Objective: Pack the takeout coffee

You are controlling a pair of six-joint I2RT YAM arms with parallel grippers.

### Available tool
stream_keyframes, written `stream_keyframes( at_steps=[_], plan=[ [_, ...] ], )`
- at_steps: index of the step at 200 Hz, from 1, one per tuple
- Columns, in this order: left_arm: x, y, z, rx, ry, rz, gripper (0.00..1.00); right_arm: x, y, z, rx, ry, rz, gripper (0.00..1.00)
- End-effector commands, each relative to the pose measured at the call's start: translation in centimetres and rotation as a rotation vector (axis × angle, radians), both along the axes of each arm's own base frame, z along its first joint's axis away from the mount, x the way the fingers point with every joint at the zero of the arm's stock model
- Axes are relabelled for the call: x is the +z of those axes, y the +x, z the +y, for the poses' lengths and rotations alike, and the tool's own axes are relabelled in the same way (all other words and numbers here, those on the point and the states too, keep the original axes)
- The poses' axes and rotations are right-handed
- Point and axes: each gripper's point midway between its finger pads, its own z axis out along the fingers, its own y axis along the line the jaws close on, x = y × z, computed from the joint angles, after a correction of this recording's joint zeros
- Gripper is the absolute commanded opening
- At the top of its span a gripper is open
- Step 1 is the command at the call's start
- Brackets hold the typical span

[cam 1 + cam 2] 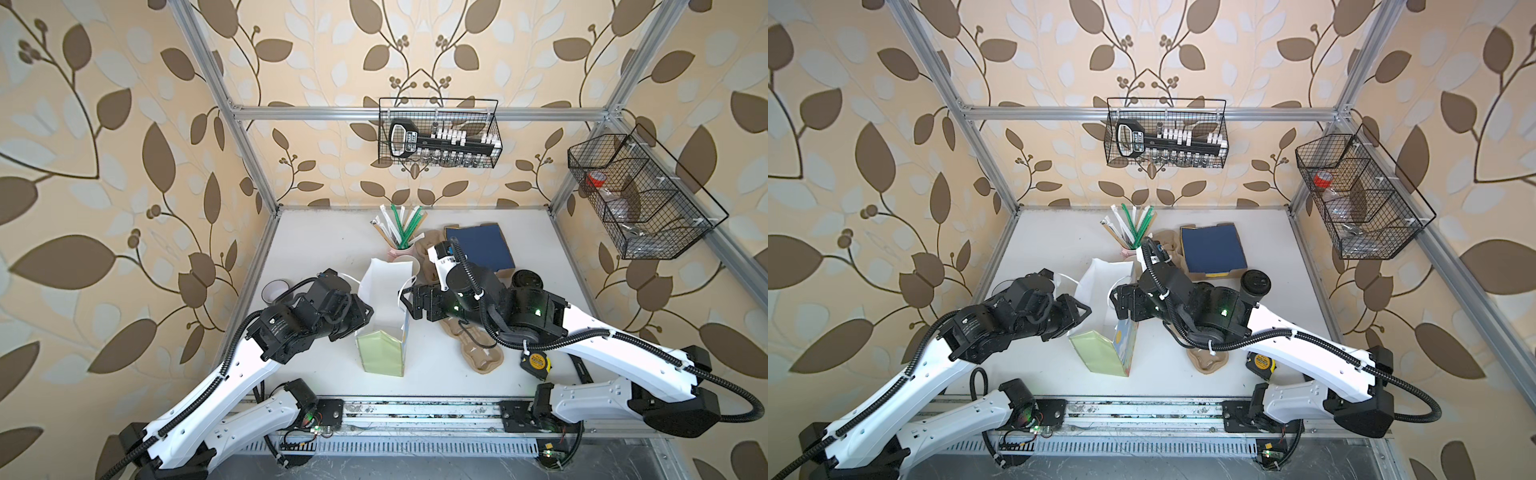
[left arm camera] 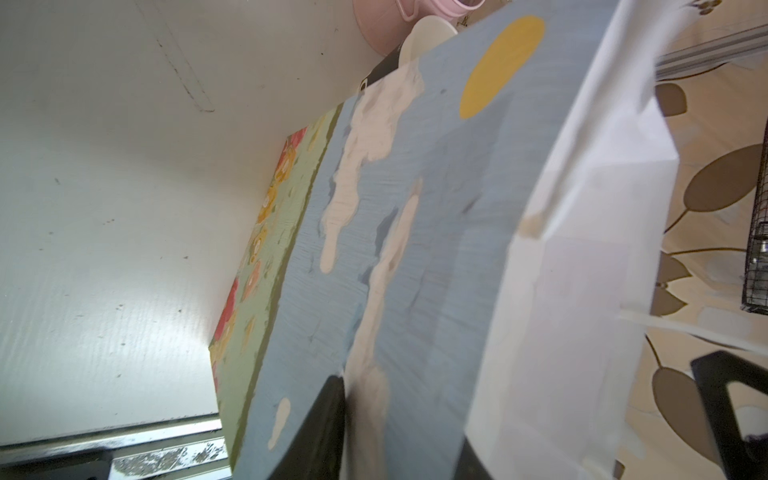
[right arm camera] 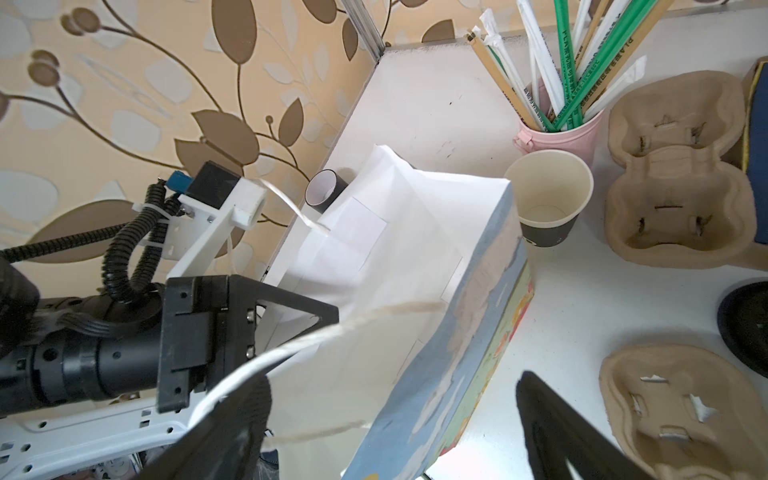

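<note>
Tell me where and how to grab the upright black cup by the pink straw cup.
Pinch the upright cup by its open rim from above, one finger inside. It stands empty, while the bag, pink straw cup and pulp carrier crowd its sides, so a side approach looks tight.

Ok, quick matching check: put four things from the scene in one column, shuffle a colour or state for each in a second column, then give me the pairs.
Things:
1. paper bag
2. pink cup
3. tape measure
4. black cup

States:
a. upright, empty, white inside
b. standing open, mouth up
c. holding straws
d. yellow and black case

Pairs: 1-b, 2-c, 3-d, 4-a
</note>
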Motion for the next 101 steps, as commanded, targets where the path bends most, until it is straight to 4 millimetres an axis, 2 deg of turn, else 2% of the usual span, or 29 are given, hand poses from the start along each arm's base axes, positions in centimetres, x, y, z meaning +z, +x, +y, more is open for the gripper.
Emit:
stream_keyframes(
  at_steps=[1,39,78,101],
  plan=[
    [-0.1,1.1,-1.3,0.016,-0.004,-0.031,0.32,0.1,0.4,-1.4,-0.038,-0.011,-0.012,0.93],
    [-0.1,1.3,-2.0,0.033,-0.002,-0.037,0.32,0.8,0.3,-4.1,-0.068,-0.028,-0.034,0.92],
    [-0.2,1.0,-3.6,0.008,-0.006,-0.036,0.32,1.3,-0.1,-6.7,-0.087,-0.072,-0.059,0.93],
    [-0.3,0.9,-4.9,-0.017,-0.021,-0.032,0.32,1.6,-0.5,-9.0,-0.127,-0.096,-0.079,0.93]
  ],
)
